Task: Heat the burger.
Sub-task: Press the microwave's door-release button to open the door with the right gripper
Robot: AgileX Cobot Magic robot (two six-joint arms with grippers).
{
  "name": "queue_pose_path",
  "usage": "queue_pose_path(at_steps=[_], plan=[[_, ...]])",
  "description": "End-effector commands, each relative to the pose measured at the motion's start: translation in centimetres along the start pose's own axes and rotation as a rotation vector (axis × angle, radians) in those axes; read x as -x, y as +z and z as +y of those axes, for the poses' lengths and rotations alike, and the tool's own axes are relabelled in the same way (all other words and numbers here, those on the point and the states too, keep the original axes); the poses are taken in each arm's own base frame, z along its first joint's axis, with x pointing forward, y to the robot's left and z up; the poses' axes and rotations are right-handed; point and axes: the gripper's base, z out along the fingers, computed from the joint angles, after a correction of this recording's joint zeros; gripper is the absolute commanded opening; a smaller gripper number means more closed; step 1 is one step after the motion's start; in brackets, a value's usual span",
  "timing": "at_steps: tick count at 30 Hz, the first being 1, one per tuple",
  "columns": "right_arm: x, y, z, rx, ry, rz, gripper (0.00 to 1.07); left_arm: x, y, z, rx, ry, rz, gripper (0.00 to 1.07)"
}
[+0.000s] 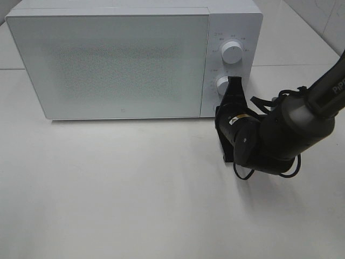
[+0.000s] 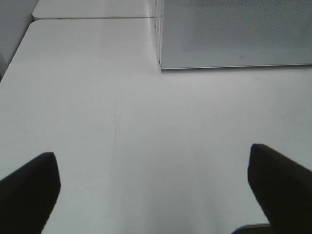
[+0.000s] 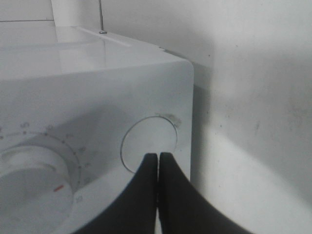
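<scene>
White microwave (image 1: 118, 65) on white surface (image 1: 135, 189), door shut. Burger not visible in any view. Right claw (image 1: 235, 86) is closed, its tips at the edge of the flat round button (image 3: 146, 139) beside a dial (image 3: 29, 165); dial numerals are too blurred to read. Left claw (image 2: 153, 163) is spread wide above the bare surface, holding nothing. Right arm (image 1: 302, 116) lettering starts "PiP", cut off by the frame edge.

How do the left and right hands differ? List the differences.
The left hand is wide open; the right hand is shut tight. The left hand faces the table short of the microwave; the right hand's tip sits at a round button on it. Both are black.
</scene>
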Motion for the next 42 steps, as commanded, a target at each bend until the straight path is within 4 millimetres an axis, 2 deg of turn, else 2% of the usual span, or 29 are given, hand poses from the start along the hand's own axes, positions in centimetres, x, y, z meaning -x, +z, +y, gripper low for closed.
queue_pose_path(at_steps=[1, 10, 21, 34, 36, 42], plan=[[0.1, 0.5, 0.5, 0.012, -0.007, -0.003, 0.00, -0.1, -0.1, 0.0, 0.001, -0.002, -0.025, 0.99], [-0.4, 1.4, 0.3, 0.018, 0.002, -0.008, 0.00, -0.1, -0.1, 0.0, 0.001, -0.002, -0.025, 0.99], [0.1, 2.2, 1.0, 0.048, 0.010, -0.061, 0.00, -0.1, -0.1, 0.0, 0.001, -0.002, -0.025, 0.99], [-0.2, 2.9, 3.4, 0.174, 0.041, -0.086, 0.00, -0.1, -0.1, 0.0, 0.001, -0.002, -0.025, 0.99], [-0.2, 3.0, 4.2, 0.228, 0.043, -0.101, 0.00, -0.1, -0.1, 0.0, 0.001, -0.002, -0.025, 0.99], [-0.6, 4.1, 4.7, 0.294, 0.042, -0.129, 0.00, -0.1, -0.1, 0.0, 0.001, -0.002, -0.025, 0.99]])
